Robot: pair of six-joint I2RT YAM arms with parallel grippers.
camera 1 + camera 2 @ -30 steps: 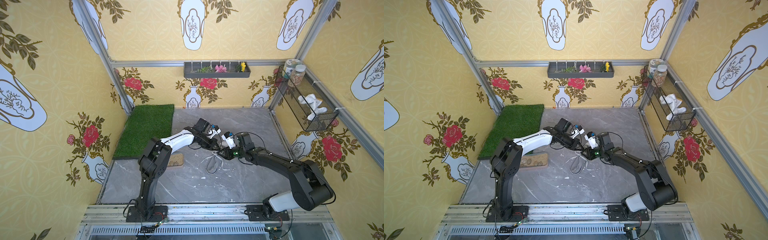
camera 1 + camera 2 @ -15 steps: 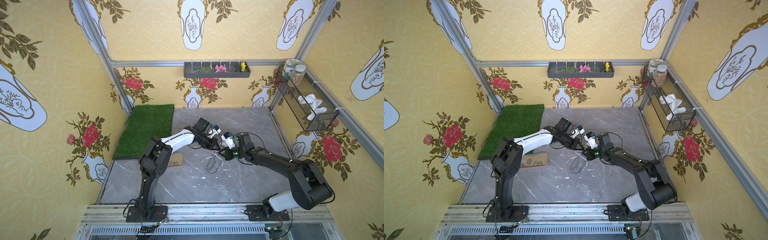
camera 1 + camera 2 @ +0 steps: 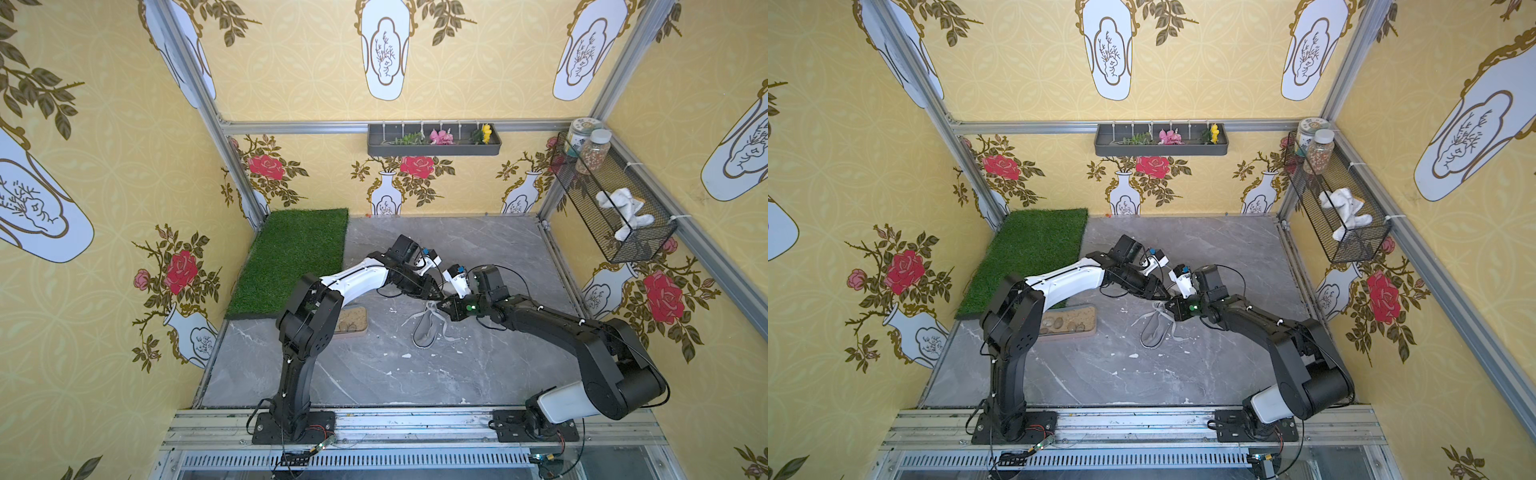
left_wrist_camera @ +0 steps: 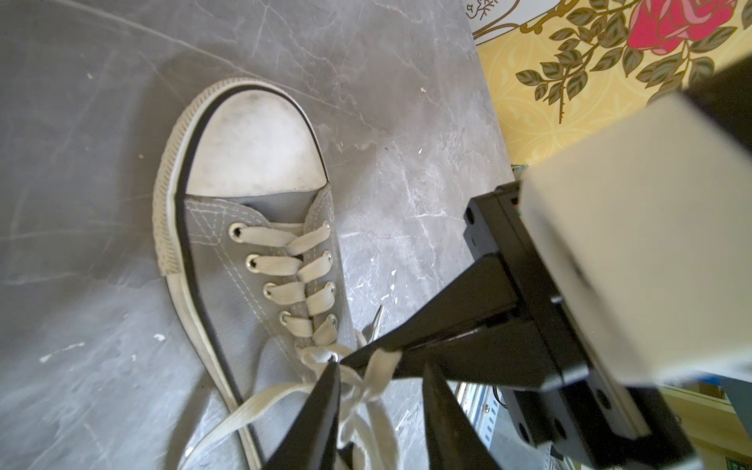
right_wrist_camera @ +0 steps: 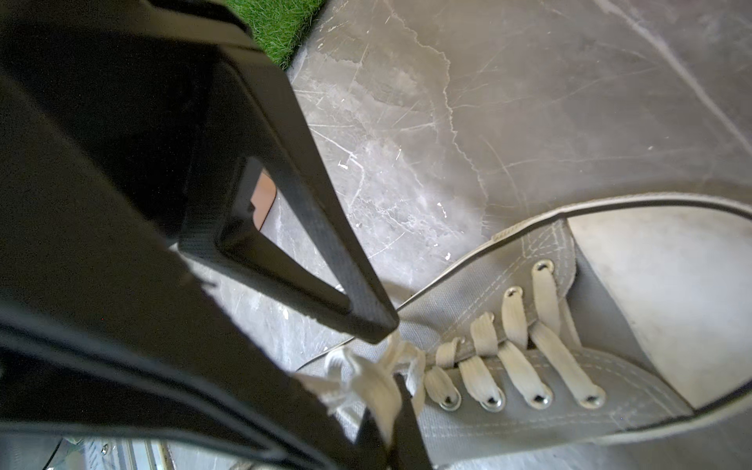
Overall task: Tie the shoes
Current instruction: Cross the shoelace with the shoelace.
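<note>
The grey sneaker (image 3: 424, 332) (image 3: 1152, 332) lies on the marble floor, its white toe cap toward the back wall. Both grippers meet over the top eyelets. In the left wrist view the shoe (image 4: 244, 260) is laced, and loose pale laces (image 4: 366, 390) cross between the parted fingers of my left gripper (image 4: 380, 366), which is open. In the right wrist view my right gripper (image 5: 390, 407) is shut on a bunched lace (image 5: 378, 382) beside the shoe's (image 5: 569, 407) top eyelet. In both top views the left gripper (image 3: 435, 296) (image 3: 1166, 296) and right gripper (image 3: 443, 307) (image 3: 1169, 308) nearly touch.
A tan tray of pebbles (image 3: 353, 320) (image 3: 1069, 322) sits left of the shoe, by the left arm's elbow. A green grass mat (image 3: 291, 257) covers the far left corner. A wire basket (image 3: 615, 203) hangs on the right wall. White flecks dot the floor.
Both arms stay over the shoe's top eyelets, almost unmoved. The left jaws have come apart, and the right jaws have closed on the lace.
</note>
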